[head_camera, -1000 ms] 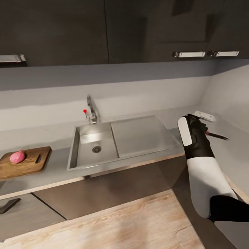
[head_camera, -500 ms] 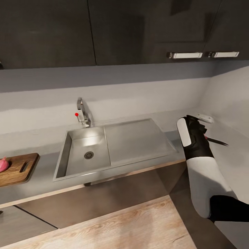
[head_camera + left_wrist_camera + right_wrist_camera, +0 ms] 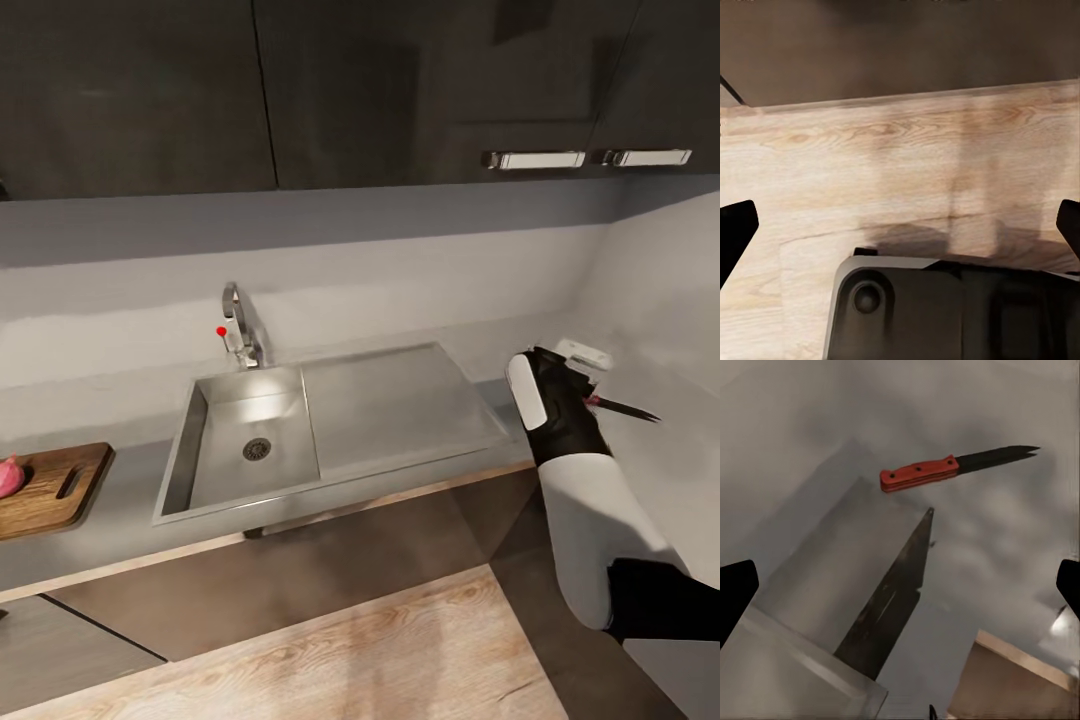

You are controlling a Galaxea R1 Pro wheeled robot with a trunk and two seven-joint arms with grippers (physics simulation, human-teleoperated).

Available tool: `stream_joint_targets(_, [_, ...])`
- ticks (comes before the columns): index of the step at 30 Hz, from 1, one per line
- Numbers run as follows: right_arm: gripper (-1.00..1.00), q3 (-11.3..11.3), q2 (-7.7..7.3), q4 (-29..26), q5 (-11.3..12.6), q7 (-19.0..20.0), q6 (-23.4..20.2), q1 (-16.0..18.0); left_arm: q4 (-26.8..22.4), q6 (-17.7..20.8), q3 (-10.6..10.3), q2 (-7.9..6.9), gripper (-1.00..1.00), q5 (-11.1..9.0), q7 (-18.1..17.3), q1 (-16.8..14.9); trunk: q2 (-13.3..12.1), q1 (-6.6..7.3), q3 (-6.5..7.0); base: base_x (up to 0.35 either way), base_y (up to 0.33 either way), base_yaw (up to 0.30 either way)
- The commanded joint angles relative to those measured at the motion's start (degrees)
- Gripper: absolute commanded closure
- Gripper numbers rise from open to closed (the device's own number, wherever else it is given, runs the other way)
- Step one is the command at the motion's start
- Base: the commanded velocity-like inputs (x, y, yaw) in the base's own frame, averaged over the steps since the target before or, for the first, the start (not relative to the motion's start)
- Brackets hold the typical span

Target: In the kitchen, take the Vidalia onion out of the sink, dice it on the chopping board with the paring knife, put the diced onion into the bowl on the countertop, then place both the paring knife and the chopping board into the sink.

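Paring knife ahead of the spread right jaws, not yet gripped

The paring knife (image 3: 945, 469) is seen flat on the table (image 3: 420, 470), right of the sink (image 3: 330, 425), just beyond the right gripper (image 3: 585, 385); in the right wrist view it lies apart from both finger tips, which are held wide at the frame edges, its long axis nearly parallel to the line between them, red handle toward the sink, blade pointing away. The left gripper (image 3: 900, 225) is likewise parted, over wooden floor and far from the knife. The Vidalia onion (image 3: 8, 474) rests on the chopping board (image 3: 55, 488). Compared with half a second earlier, the right arm is shifted slightly nearer the knife; the camera is unchanged.
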State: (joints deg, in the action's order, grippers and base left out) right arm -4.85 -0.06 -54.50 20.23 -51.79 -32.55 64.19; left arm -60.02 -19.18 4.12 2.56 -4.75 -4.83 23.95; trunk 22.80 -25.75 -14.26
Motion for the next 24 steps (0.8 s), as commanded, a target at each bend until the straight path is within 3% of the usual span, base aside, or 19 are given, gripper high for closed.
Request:
stream_joint_targets(1, [-1.0,0.02,0.01,0.38,0.32,-0.3,0.01,0.05,-0.04,-0.03,0.16,0.06,-1.0,-0.49,-0.49,0.01,0.12,-0.03,-0.1,0.0,0.0,0.0])
stream_joint_targets(9, [-1.0,0.17,0.29,8.83,0.88,1.19,7.82,0.06,0.58,-0.23,0.26,-0.16,-1.0,-0.5,-0.53,0.01,0.12,-0.03,-0.1,0.078,0.0,0.0])
stream_joint_targets(17, [-1.0,0.27,0.5,9.89,0.79,1.33,9.19,0.06,0.95,-0.31,0.27,-0.15,-1.0,-0.53,-0.53,0.01,0.12,-0.03,-0.1,0.28,-0.002,0.0])
stream_joint_targets(24, [-1.0,0.18,0.35,9.94,0.62,1.25,9.23,0.06,1.86,-0.34,0.27,-0.1,-1.0,-0.53,-0.53,0.0,0.12,-0.03,-0.1,0.248,-0.134,0.0])
